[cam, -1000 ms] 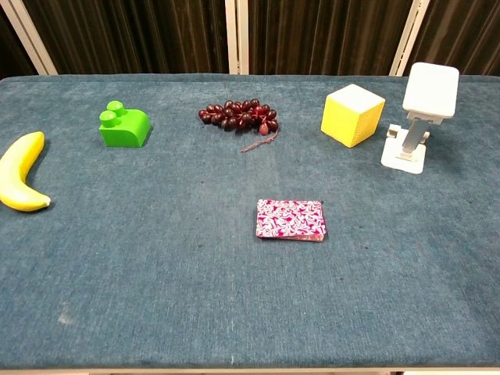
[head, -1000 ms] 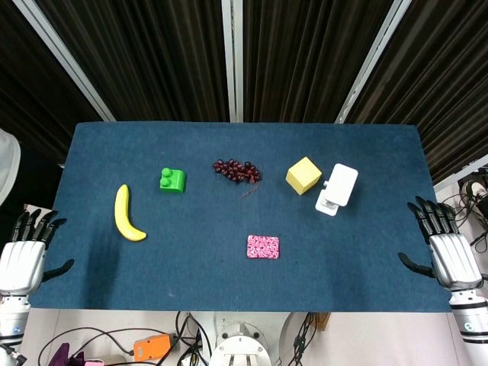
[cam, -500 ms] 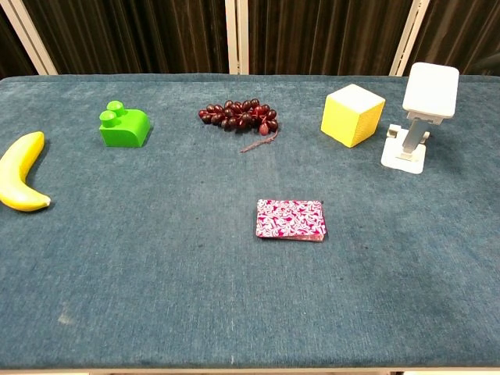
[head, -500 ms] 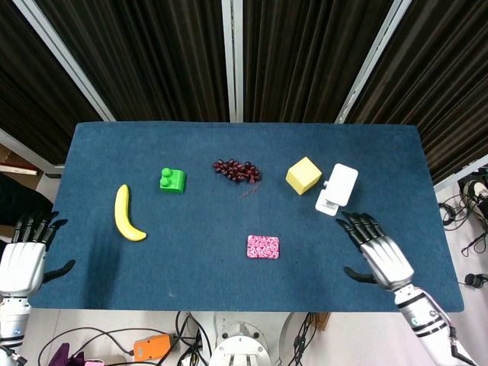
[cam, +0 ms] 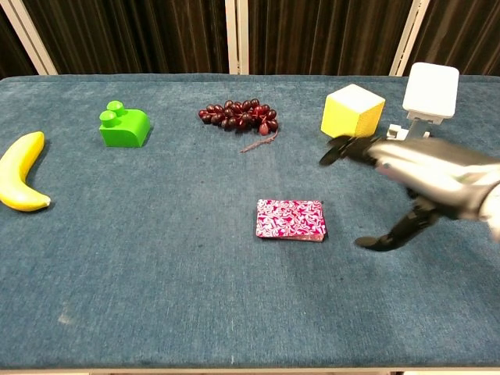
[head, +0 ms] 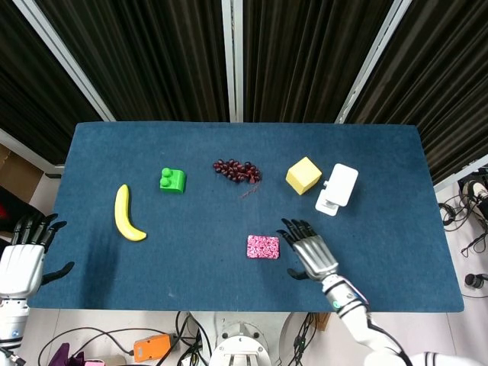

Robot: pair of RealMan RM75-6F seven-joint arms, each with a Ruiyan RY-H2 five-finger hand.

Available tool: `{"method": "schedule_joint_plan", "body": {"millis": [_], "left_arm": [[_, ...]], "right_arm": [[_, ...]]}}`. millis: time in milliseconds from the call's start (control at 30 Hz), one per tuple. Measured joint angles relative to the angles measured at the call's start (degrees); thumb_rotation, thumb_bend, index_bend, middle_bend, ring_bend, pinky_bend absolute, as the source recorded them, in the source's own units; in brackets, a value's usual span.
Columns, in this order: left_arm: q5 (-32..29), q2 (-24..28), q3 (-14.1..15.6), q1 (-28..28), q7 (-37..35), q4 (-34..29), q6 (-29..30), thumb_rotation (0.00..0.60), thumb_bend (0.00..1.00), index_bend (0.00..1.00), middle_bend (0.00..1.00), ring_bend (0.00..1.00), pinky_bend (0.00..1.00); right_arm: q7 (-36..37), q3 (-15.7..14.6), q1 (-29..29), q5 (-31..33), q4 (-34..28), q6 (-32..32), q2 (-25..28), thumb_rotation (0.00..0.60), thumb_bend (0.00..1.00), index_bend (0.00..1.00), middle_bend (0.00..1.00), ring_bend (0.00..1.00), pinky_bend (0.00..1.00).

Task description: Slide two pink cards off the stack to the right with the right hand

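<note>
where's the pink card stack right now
The pink card stack lies near the table's front edge in the head view, just left of the right hand, with the grapes behind it.

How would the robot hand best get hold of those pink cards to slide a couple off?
Probably from above: fingertips pressed on the top face of the cards, then dragged right. The stack lies flat and thin, leaving little edge to pinch, and the right robot hand is open just to its right.

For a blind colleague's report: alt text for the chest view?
An open right robot hand hovers right of a pink card stack on a blue table. Behind: banana, green block, grapes, yellow cube, white stand.
</note>
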Motion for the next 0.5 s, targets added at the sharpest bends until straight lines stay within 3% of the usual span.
{"method": "schedule_joint_plan", "body": {"millis": [200,500], "left_arm": [[-0.25,-0.19,0.01,-0.12,-0.68,0.9,-0.48,0.6,0.07,0.21,0.12,0.02,0.0],[-0.55,-0.53,0.03,-0.27,-1.51,1.99,-1.03,0.6,0.07,0.21,0.12,0.02,0.0]], "right_arm": [[-5.48,1.53,3.68,7.42,3.45,-0.04,-6.4,0.6,0.43,0.25,0.05,0.01,0.11],[-9.04,2.63,6.99,13.33,5.03,1.36,-9.38,0.6,0.46,0.26,0.05,0.01,0.11]]}}
